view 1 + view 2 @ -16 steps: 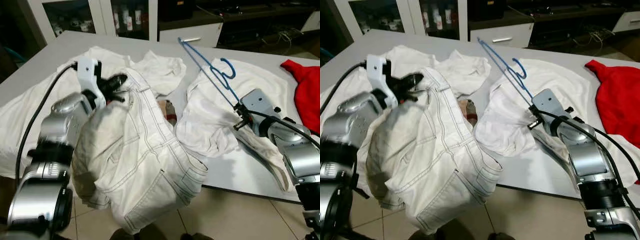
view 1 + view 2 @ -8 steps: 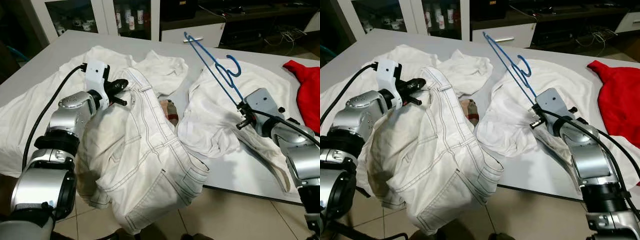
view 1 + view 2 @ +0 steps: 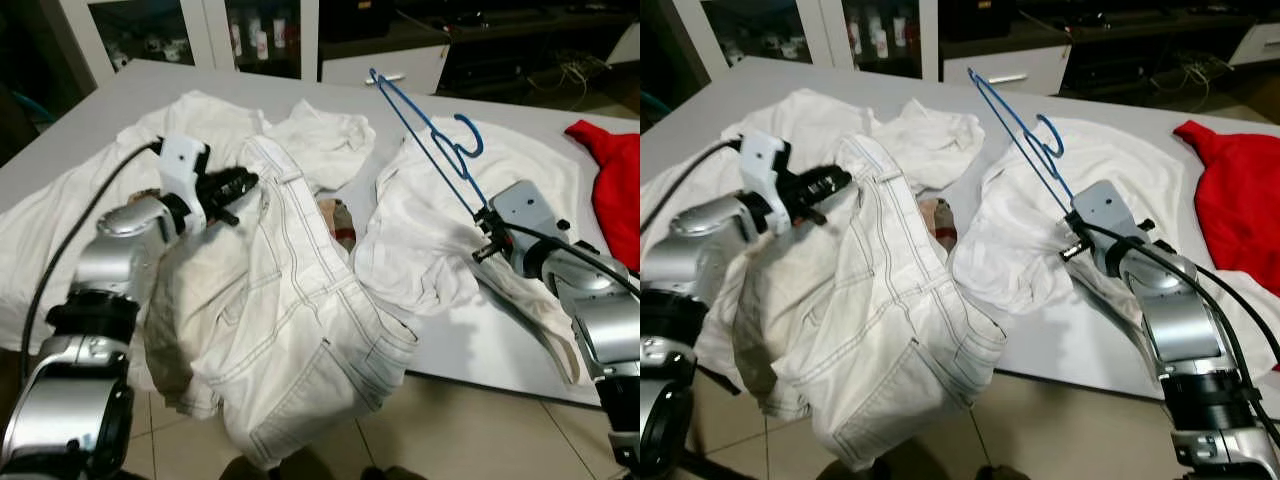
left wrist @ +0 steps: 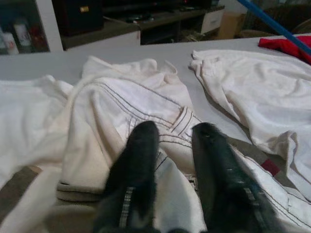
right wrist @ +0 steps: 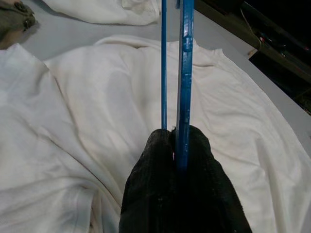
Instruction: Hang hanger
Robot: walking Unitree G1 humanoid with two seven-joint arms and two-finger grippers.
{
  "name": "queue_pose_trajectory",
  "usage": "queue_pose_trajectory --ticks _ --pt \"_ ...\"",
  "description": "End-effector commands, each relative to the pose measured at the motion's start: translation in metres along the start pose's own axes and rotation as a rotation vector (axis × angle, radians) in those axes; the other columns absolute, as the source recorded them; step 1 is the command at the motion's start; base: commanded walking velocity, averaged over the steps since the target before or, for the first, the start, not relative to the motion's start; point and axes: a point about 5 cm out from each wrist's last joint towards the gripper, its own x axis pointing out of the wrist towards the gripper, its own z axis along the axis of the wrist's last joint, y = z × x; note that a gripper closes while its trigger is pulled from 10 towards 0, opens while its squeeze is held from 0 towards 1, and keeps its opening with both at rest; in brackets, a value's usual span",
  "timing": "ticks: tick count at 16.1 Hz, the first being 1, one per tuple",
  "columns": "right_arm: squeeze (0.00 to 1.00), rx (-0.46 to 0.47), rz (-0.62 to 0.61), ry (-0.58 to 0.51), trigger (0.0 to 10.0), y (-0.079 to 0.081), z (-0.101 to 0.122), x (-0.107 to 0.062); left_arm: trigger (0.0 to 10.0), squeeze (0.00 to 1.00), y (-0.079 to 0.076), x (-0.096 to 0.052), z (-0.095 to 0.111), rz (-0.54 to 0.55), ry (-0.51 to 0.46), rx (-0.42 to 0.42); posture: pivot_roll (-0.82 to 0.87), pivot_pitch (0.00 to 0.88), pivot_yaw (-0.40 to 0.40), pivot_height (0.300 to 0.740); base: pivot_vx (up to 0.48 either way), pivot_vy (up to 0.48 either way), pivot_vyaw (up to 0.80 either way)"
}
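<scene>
A blue wire hanger (image 3: 425, 125) sticks up at a slant over the table, its hook (image 3: 466, 135) near the middle of its length. My right gripper (image 3: 484, 222) is shut on the hanger's lower end; the right wrist view shows the blue wire (image 5: 185, 73) clamped between the black fingers (image 5: 146, 194). White trousers (image 3: 290, 300) lie under my left arm and hang off the table's front edge. My left gripper (image 3: 240, 185) is open and empty by their waistband.
A crumpled white shirt (image 3: 420, 240) lies under the hanger on the grey table (image 3: 480, 340). More white cloth (image 3: 60, 220) covers the left side. A red garment (image 3: 610, 180) lies at the right edge. Cabinets (image 3: 250, 30) stand behind the table, tiled floor in front.
My left arm has shifted a little, its gripper dipping slightly. The right gripper keeps the hanger in almost the same place.
</scene>
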Motion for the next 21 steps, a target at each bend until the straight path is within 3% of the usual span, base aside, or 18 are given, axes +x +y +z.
queue_pose_trajectory --ticks 1,3,5,8,11,12,13,16,21 --pt "0.0 -0.002 0.007 -0.001 10.0 -0.001 0.003 0.001 10.0 1.0 0.001 -0.008 0.008 0.006 -0.027 -0.001 0.08 0.065 -0.009 0.74 0.0 0.0 0.0" --pt "0.0 -0.002 0.009 -0.001 10.0 0.0 0.003 0.002 10.0 1.0 -0.001 -0.015 0.012 -0.009 -0.038 -0.003 0.09 0.066 -0.011 0.74 0.0 0.0 0.0" --pt "0.0 -0.001 0.019 -0.003 10.0 0.002 0.004 0.003 10.0 1.0 -0.022 -0.039 0.012 -0.105 -0.01 0.004 0.1 0.069 -0.013 0.74 0.0 0.0 0.0" --pt "0.0 -0.001 0.022 -0.003 10.0 0.002 0.003 0.004 10.0 1.0 -0.036 -0.049 0.006 -0.162 0.014 -0.014 0.11 0.071 -0.017 0.74 0.0 0.0 0.0" --pt "0.0 -0.003 0.031 -0.007 10.0 0.003 0.005 0.007 10.0 1.0 -0.04 -0.053 -0.002 -0.132 0.044 -0.042 0.12 0.07 -0.025 0.74 0.0 0.0 0.0" --pt "0.0 -0.004 0.036 -0.011 10.0 0.004 0.007 0.008 10.0 0.24 -0.043 -0.056 -0.008 -0.122 0.088 -0.061 0.12 0.069 -0.025 0.74 0.0 0.0 0.0" --pt "0.0 -0.005 0.036 -0.012 10.0 0.004 0.007 0.008 10.0 0.0 -0.045 -0.057 -0.009 -0.127 0.103 -0.067 0.12 0.069 -0.025 0.74 0.0 0.0 0.0" --pt "0.0 -0.003 0.034 -0.013 10.0 0.004 0.007 0.009 10.0 0.0 -0.06 -0.065 -0.018 -0.173 0.16 -0.09 0.12 0.068 -0.015 0.74 0.0 0.0 0.0" --pt "0.0 0.011 0.036 -0.015 10.0 0.009 0.006 0.011 10.0 0.0 -0.065 -0.071 -0.032 -0.146 0.261 -0.069 0.13 0.065 0.004 0.74 0.0 0.0 0.0"
